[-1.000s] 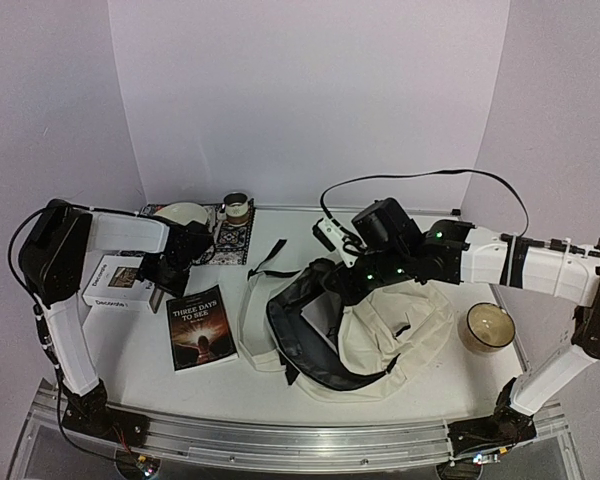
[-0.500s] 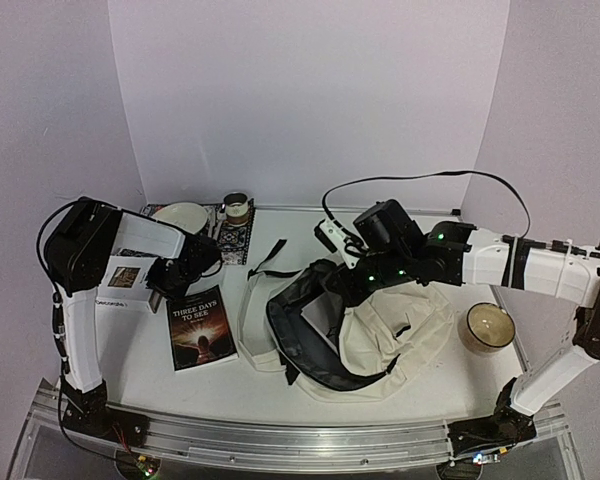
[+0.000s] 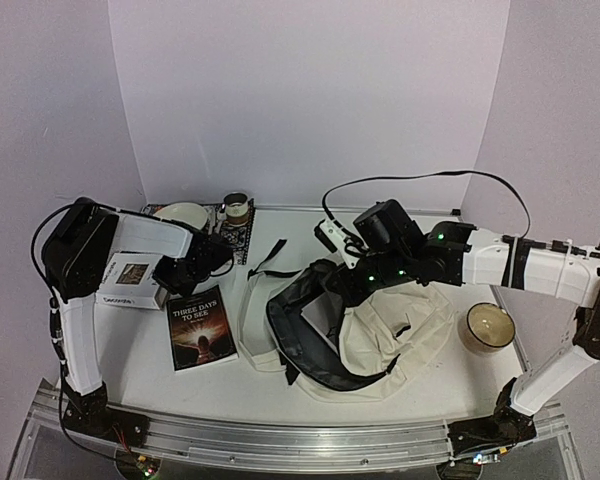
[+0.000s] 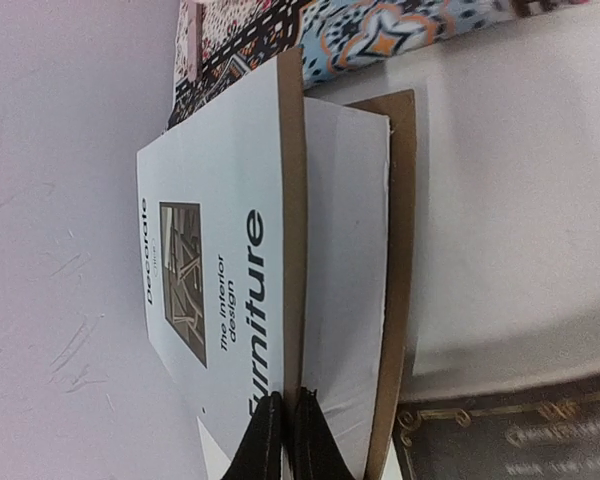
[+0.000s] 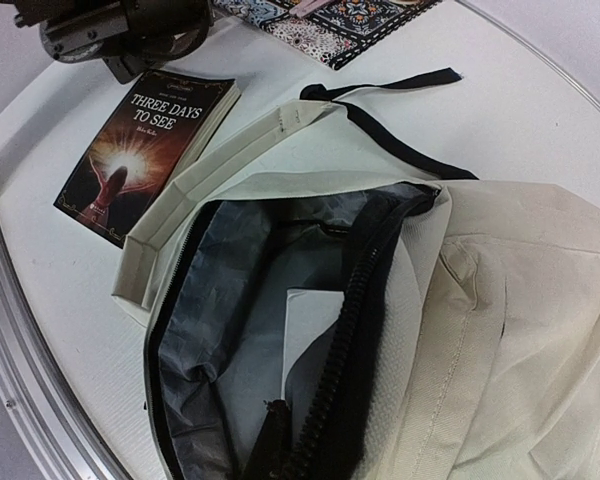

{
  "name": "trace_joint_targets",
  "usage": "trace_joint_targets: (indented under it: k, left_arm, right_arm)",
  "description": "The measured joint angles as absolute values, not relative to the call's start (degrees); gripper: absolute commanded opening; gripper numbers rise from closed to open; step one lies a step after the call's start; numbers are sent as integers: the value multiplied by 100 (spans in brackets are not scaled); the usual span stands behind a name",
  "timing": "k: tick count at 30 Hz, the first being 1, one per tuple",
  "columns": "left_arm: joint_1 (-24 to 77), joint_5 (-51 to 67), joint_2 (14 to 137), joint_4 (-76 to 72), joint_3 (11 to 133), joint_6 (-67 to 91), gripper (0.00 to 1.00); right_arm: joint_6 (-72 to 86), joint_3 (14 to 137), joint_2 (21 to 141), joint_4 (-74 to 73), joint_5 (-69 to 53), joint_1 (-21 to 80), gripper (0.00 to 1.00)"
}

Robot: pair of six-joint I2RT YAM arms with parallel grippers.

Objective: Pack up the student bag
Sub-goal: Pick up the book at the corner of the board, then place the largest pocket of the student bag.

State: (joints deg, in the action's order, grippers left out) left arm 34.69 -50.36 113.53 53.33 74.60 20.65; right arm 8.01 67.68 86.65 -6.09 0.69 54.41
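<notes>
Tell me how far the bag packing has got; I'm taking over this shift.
Done: the bag lies unzipped, with one flat white item apparently inside. In hand: the right gripper holds the zipper edge open, and the left gripper pinches the cover of the furniture book. Left: that book and the paperback are not yet in.

The white furniture book [image 4: 230, 250] runs off the left wrist view's bottom edge (title cut short); the left tool [image 4: 284, 415] shows only fingertips; the student bag [image 5: 500, 300] is cropped right and below
</notes>
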Motion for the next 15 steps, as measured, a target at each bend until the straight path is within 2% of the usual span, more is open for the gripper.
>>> trace_joint_targets:
  k: [8,10,15]
  left_arm:
    - [4177,-4909,11028,5861,7885,2274,0]
    - [4328,-4906,10942,5995,7959,2307,0]
    - [4940,-4902,10603,6166,8064,2418,0]
  right_arm:
    - [801,6700,8633,-587,69,5442,4]
    - [817,6665,8606,-587,67,5443,11]
    - [947,6589,8591,-597,-93,5443,35]
